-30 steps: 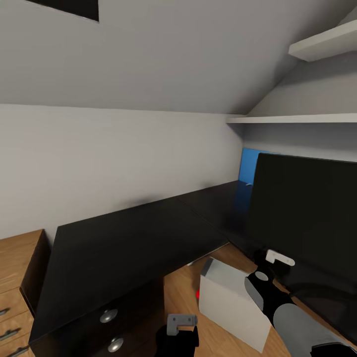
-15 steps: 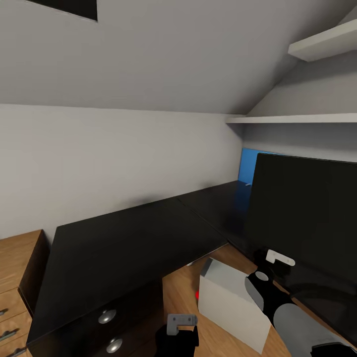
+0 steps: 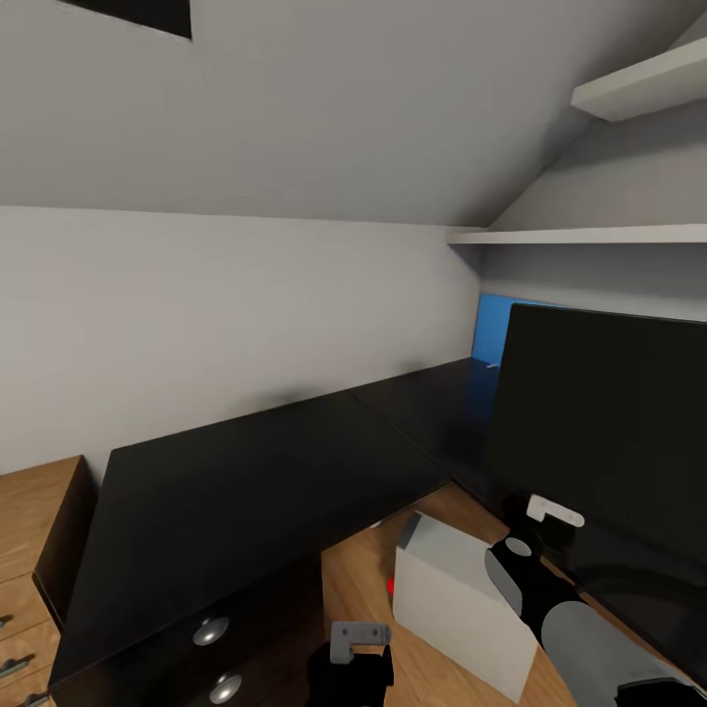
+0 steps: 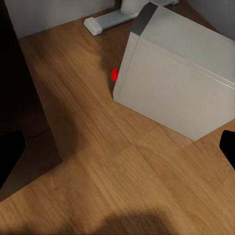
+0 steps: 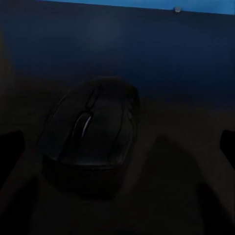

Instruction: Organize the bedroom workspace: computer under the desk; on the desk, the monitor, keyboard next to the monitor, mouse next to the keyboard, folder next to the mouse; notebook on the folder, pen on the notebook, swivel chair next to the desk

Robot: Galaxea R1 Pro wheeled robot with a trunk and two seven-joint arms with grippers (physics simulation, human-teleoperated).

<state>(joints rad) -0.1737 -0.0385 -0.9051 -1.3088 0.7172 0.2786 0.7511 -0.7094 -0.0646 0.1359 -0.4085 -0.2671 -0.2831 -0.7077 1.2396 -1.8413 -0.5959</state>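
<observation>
Attic bedroom with sloped pale grey walls and a light wood floor (image 4: 73, 147); the L-shaped desk (image 3: 255, 471) with its glossy black top runs from the near left to the far right corner, and a light-wood drawer chest (image 3: 29, 530) stands at its left end. The monitor (image 3: 609, 422) stands on the right wing of the desk, so that step appears done. The computer (image 3: 462, 599), a light grey tower with a red dot at its lower corner, rests on the floor in the open space at the inner corner of the desk, near a white desk leg (image 4: 110, 20); whether it counts as fully under the top cannot be judged. The right gripper (image 3: 550, 516) hangs low at the near foot of the monitor; the right wrist view looks down on the mouse (image 5: 90, 132) lying on the dark top between wide-spread fingertips, not yet grasped. The left gripper (image 3: 358, 638) hangs above the floor, its fingertips likewise wide apart and empty. Keyboard, folder, notebook, pen and swivel chair remain to be handled, by this evidence.
</observation>
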